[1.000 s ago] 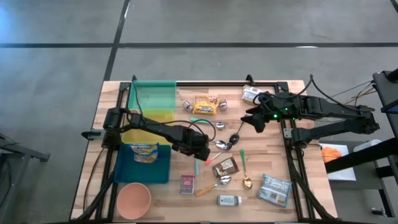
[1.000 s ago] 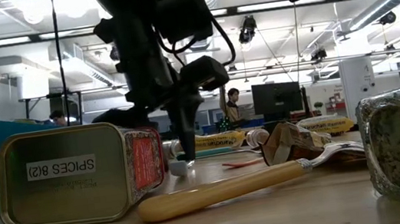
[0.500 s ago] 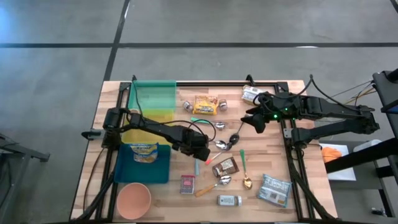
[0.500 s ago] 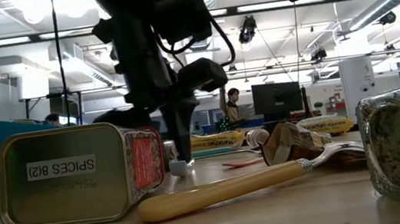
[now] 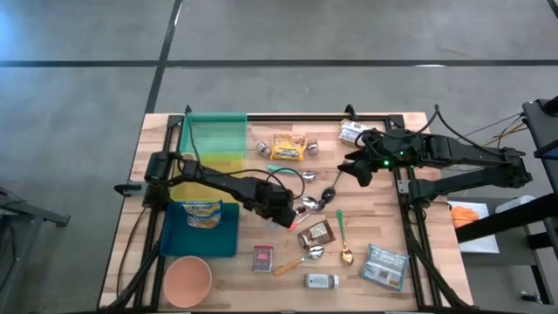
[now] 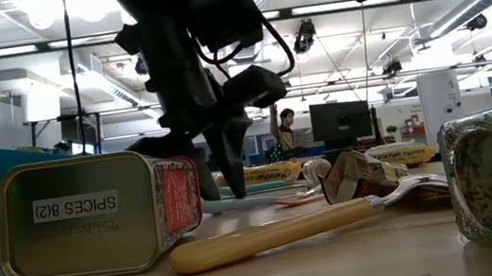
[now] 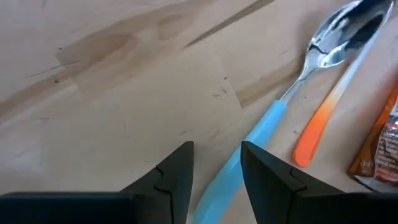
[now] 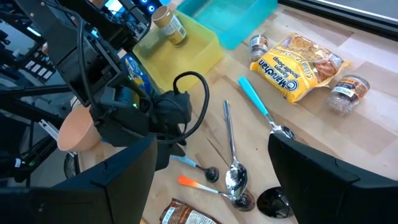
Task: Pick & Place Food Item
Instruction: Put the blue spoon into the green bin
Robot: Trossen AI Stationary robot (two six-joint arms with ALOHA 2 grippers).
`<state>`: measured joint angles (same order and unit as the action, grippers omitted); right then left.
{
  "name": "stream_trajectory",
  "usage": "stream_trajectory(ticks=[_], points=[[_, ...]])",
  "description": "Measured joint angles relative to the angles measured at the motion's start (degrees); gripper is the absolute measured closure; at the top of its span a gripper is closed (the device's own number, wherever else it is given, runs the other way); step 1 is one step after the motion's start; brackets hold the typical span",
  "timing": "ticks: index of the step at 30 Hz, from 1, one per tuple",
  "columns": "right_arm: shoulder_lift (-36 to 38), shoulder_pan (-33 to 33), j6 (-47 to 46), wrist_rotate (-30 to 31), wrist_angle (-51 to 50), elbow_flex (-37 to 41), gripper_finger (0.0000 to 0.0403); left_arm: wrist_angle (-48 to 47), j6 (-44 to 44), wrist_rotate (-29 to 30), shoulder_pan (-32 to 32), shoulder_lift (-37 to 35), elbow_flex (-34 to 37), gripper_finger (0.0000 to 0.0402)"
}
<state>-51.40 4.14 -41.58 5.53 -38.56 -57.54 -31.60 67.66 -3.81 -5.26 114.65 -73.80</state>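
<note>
My left gripper (image 5: pixel 284 218) (image 7: pixel 217 168) stands low over the table's middle, part open around the blue handle of a spoon (image 7: pixel 261 127). The spoon's silver bowl (image 7: pixel 342 28) lies beyond the fingers, next to an orange-handled spoon (image 7: pixel 317 127). In the low view the left gripper (image 6: pixel 238 182) points down behind the spice tin (image 6: pixel 94 215). A brown snack packet (image 5: pixel 316 233) lies just right of the gripper. My right gripper (image 5: pixel 359 170) (image 8: pixel 211 180) hangs open, high over the table's far right. My left gripper has the spoon's blue handle (image 7: pixel 245 149) between its two parted fingers, partway along its length. The fingers (image 7: pixel 177 171) come steeply from above and lie across the handle. The bowl end rests on the table; the handle's free end is hidden below the fingers.
A blue tray (image 5: pixel 222 240) holds a food pouch (image 5: pixel 202 213); a green and yellow bin (image 5: pixel 215 139) stands behind it. A yellow snack bag (image 5: pixel 288 147), pink bowl (image 5: pixel 187 279), jar (image 5: pixel 322 281), grey pouch (image 5: pixel 384 264) and several other spoons lie around.
My left gripper has rolled slightly in place. The blue handle's free end, which stuck out from under the gripper toward the table's near edge, no longer shows there in the high view.
</note>
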Motion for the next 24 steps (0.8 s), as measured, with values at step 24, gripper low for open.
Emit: stream_trajectory(ticks=[24], points=[[0.00, 0.00, 0.24, -0.03, -0.16, 0.00, 0.0099, -0.02, -16.26, -3.95, -3.42, -0.11, -0.55, 0.0262]])
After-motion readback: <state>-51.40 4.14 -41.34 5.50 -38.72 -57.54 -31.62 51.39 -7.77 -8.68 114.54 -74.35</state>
